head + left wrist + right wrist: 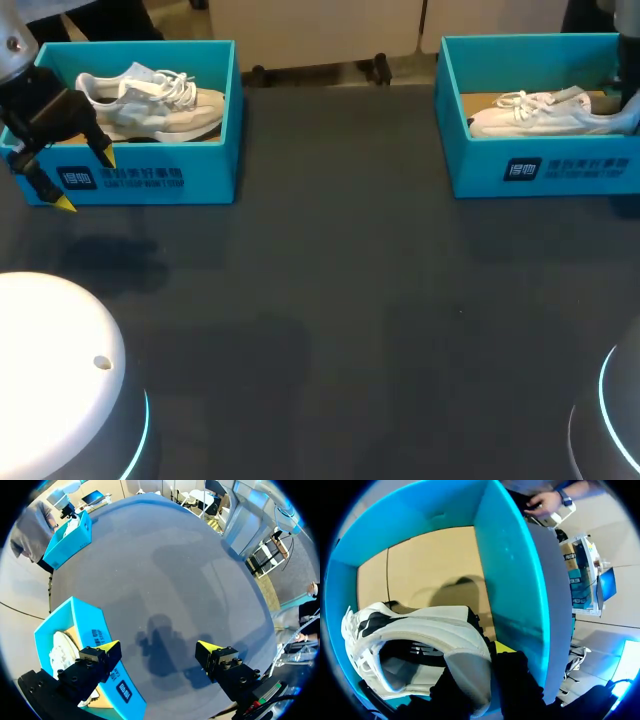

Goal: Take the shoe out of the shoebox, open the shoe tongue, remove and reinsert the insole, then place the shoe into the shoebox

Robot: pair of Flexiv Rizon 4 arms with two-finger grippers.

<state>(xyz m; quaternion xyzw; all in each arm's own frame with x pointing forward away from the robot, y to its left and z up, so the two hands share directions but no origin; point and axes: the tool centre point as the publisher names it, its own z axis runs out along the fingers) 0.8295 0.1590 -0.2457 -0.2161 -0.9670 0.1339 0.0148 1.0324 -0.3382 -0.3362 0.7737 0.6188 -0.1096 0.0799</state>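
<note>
Right pincer (480,677) — fingers astride the heel of the shoe (420,630), apparently clamped on it; the shoe lies inside its shoebox (515,580). Left pincer (157,647) — spread wide, empty, before the other shoebox (85,625). Judged stage: return to the shoebox, the last step; only the release remains.

Head view: dim, lit softly from overhead. On the table (350,300), a faint shadow of the left arm (45,115) at 9 o'clock, just below the left shoebox (140,175). Cyan glow at 7 and 5 o'clock from the arm bases (60,370).

Left wrist view: brighter, with a dark shadow ahead of the left gripper (159,646).

Right wrist view: shadow on the right shoebox (515,570) floor beyond the shoe (420,630); mild sheen on the inner wall.
</note>
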